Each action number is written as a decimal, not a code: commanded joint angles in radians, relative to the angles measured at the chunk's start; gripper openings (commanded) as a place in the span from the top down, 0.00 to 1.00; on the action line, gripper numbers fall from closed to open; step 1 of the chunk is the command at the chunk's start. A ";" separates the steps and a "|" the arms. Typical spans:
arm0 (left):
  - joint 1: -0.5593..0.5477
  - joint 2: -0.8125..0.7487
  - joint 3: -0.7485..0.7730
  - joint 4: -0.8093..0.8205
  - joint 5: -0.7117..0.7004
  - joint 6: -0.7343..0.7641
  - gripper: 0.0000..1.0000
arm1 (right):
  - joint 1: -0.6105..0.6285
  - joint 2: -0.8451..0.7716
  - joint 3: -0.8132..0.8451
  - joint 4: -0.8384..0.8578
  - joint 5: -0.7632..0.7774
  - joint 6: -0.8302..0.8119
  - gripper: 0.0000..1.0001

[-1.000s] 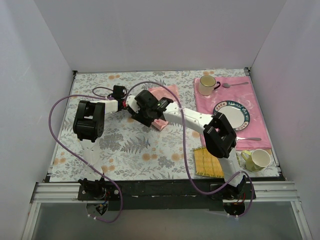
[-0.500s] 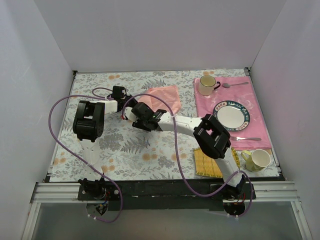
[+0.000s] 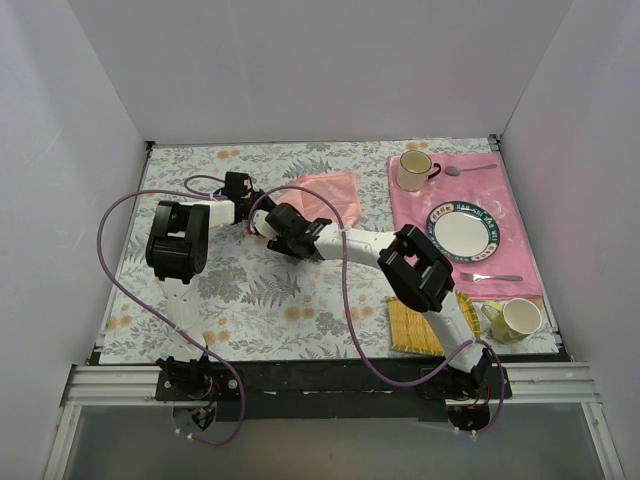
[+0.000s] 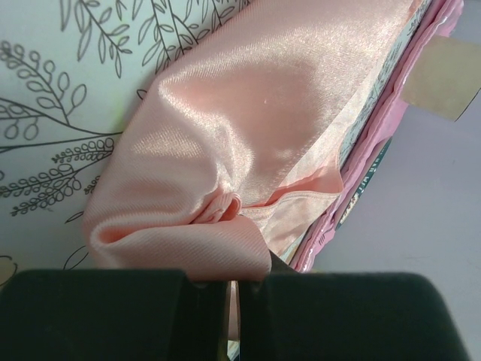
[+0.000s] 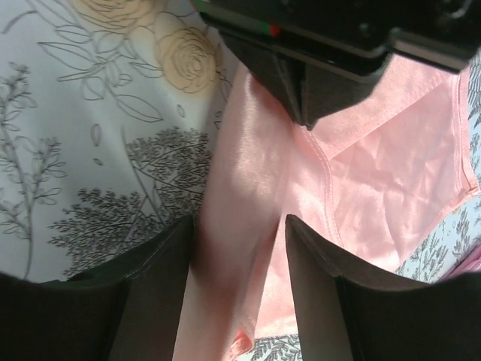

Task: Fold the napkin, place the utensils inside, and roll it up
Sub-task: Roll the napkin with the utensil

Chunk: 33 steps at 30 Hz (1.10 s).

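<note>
Step in hand: folding the napkin (image 3: 325,191), first part of the task. The cloth lies toward the back middle of the table, just left of the pink placemat (image 3: 412,212), with its near-left corner lifted and bunched. Left gripper (image 4: 229,283) is clamped on that bunched corner; its wrist view shows satin gathered into a small pucker right at the closed fingertips. Right gripper (image 5: 239,227) comes in from the opposite side with jaws apart, straddling a raised ridge of the same cloth, just below the left gripper's tip. The fingers bracket the fold, but I see no pinch on it. No crisp crease shows and the rest of the cloth lies in one loose layer, so the fold looks barely begun. No utensils lie on the cloth, so that step and the roll are still to do. Next move likely calls for the right jaws to close on the ridge, or for the held corner to be carried across to the far edge, low and slow — the satin looks slippery and may slide out or drag the whole sheet. Surface is a floral-print tablecloth (image 3: 250,292), leaves and orange blooms, inside plain white walls (image 3: 320,70). The placemat carries a plate (image 3: 462,231), a cream mug (image 3: 412,171), a silver spoon (image 3: 470,168) and a fork (image 3: 495,277). A yellow mug (image 3: 516,318) and a yellow slatted mat (image 3: 412,326) sit at near right — well apart from the napkin.
</note>
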State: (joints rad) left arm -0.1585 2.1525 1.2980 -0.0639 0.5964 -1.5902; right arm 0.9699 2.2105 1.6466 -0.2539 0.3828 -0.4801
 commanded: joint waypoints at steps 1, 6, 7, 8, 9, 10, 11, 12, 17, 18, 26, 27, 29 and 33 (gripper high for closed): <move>0.016 0.089 -0.049 -0.185 -0.152 0.055 1.00 | -0.046 0.028 0.005 -0.005 -0.047 0.044 0.40; 0.016 0.092 -0.040 -0.186 -0.147 0.055 1.00 | -0.080 0.055 0.016 -0.051 -0.125 0.093 0.44; 0.016 0.092 -0.039 -0.186 -0.145 0.053 1.00 | -0.089 0.058 0.016 -0.061 -0.143 0.112 0.45; 0.016 0.090 -0.039 -0.186 -0.145 0.055 1.00 | -0.095 0.060 0.018 -0.068 -0.156 0.124 0.46; 0.016 0.089 -0.037 -0.186 -0.142 0.055 1.00 | -0.100 0.067 0.019 -0.085 -0.186 0.133 0.47; 0.016 0.090 -0.037 -0.186 -0.138 0.056 1.00 | -0.109 0.069 0.021 -0.096 -0.205 0.158 0.48; 0.016 0.090 -0.036 -0.185 -0.139 0.058 1.00 | -0.112 0.071 0.019 -0.102 -0.237 0.170 0.49; 0.016 0.090 -0.034 -0.186 -0.138 0.059 1.00 | -0.117 0.077 0.018 -0.116 -0.261 0.179 0.52; 0.016 0.078 -0.013 -0.212 -0.136 0.102 1.00 | -0.152 0.097 0.015 -0.166 -0.439 0.256 0.69; 0.016 0.075 0.001 -0.221 -0.136 0.110 1.00 | -0.164 0.098 0.007 -0.169 -0.470 0.265 0.71; 0.016 -0.032 0.130 -0.309 -0.156 0.179 0.99 | -0.201 0.097 -0.034 -0.159 -0.754 0.359 0.94; 0.017 -0.046 0.153 -0.338 -0.164 0.183 0.96 | -0.214 0.097 -0.040 -0.150 -0.784 0.388 0.95; 0.016 -0.081 0.185 -0.349 -0.178 0.179 0.89 | -0.224 0.103 -0.063 -0.125 -0.862 0.417 0.98; 0.014 -0.210 0.173 -0.370 -0.236 0.144 0.62 | -0.250 0.115 -0.093 -0.091 -0.973 0.466 0.99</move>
State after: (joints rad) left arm -0.1574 2.1178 1.4487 -0.3668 0.4824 -1.4528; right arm 0.7124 2.2318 1.6348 -0.2115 -0.3744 -0.0906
